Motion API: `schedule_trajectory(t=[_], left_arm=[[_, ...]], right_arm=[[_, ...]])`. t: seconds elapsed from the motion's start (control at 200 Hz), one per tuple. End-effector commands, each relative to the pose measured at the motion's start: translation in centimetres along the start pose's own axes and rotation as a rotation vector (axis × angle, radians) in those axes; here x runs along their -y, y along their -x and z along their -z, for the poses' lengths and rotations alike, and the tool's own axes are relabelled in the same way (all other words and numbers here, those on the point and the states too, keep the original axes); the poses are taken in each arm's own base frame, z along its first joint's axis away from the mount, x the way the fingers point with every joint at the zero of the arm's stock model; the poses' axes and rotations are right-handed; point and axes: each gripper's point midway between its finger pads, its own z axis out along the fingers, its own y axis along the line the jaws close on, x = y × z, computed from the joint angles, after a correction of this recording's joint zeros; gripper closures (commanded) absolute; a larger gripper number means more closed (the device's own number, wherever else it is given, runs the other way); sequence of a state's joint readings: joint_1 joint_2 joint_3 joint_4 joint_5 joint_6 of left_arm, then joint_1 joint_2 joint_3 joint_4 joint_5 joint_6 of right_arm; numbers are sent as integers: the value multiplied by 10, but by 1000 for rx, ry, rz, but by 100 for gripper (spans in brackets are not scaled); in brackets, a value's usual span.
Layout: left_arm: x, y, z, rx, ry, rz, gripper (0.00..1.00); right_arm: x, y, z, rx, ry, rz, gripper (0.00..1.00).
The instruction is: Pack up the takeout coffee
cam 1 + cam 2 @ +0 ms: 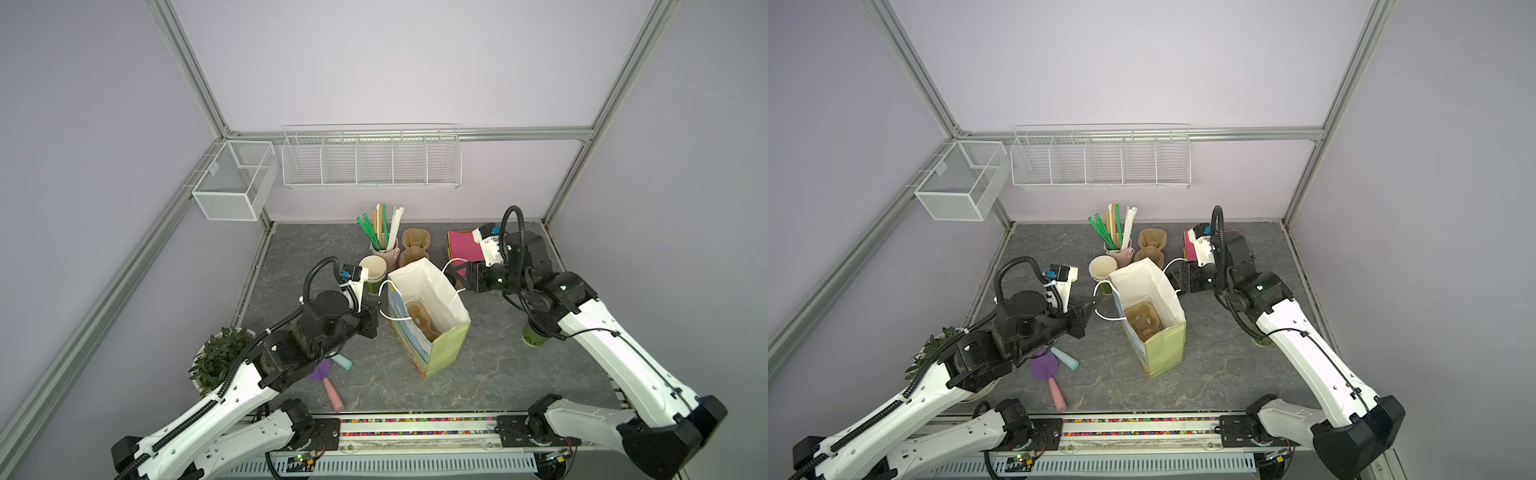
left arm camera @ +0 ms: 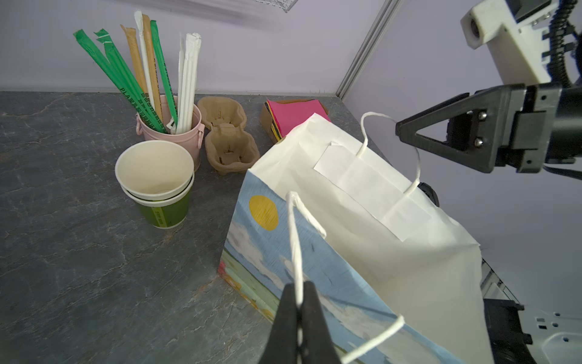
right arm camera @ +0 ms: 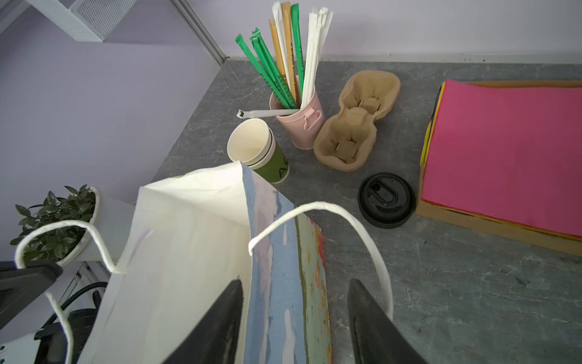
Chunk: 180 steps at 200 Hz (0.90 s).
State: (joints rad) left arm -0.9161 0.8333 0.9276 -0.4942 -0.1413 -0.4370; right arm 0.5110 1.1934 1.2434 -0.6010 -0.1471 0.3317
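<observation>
Takeout coffee [image 1: 533, 335] stands on the right of the table [image 1: 490, 374], toward its right edge, mostly hidden under the right arm [image 1: 615, 353]. It sits nearer and further right than the right gripper [image 3: 295, 280], whose jaws stand apart at the right handle [image 3: 318, 205] of the paper bag [image 1: 451, 349]. Left gripper [image 2: 297, 288] pinches the left handle [image 2: 294, 239]. Bare table lies between bag and coffee and on the bag's near side.

A robotics lab cell dressed as a café packing station: lilac panels [image 1: 395, 62] in an aluminium frame [image 1: 198, 79], two white robot arms [image 1: 615, 349] on a rail [image 1: 415, 432], and a grey counter [image 1: 519, 374] carrying wrapped straws [image 2: 188, 82] in a pink bucket [image 2: 195, 135], stacked paper cups [image 2: 163, 211], pulp cup carriers [image 2: 231, 154], coloured napkins [image 2: 293, 113] and a paper bag [image 2: 378, 252].
</observation>
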Motion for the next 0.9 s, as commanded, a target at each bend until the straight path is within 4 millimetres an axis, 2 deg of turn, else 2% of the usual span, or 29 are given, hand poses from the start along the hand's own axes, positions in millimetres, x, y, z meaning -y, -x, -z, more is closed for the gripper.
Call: schedule_trajectory(t=[0.0,0.2,0.39,0.49,0.55,0.67,0.755,0.82,0.895], left_arm=[[-7,-7,-2,-5,18,18,100],[-10,-21,-8,-19,7,49,100],[-13,-28,-17,-15,11,59,100],[-13,-28,-25,-7,14,60,100],[-13,-24,-30,8,12,63,100],[-11,-16,-39,36,13,55,100],[-16,-14,-48,34,19,68,100],[-21,-15,-55,28,9,94,100],[-27,-14,-61,29,7,121,100]], right_arm=[[-2,0,-5,16,30,-36,45],[5,-14,-8,-15,18,-53,48],[-1,7,24,74,0,-21,45],[-4,10,30,65,1,-8,43],[-6,11,33,60,8,-7,39],[-6,15,47,87,-17,0,37],[9,19,67,121,-120,1,24],[28,17,82,121,-245,-3,11],[55,8,97,91,-407,-19,1]])
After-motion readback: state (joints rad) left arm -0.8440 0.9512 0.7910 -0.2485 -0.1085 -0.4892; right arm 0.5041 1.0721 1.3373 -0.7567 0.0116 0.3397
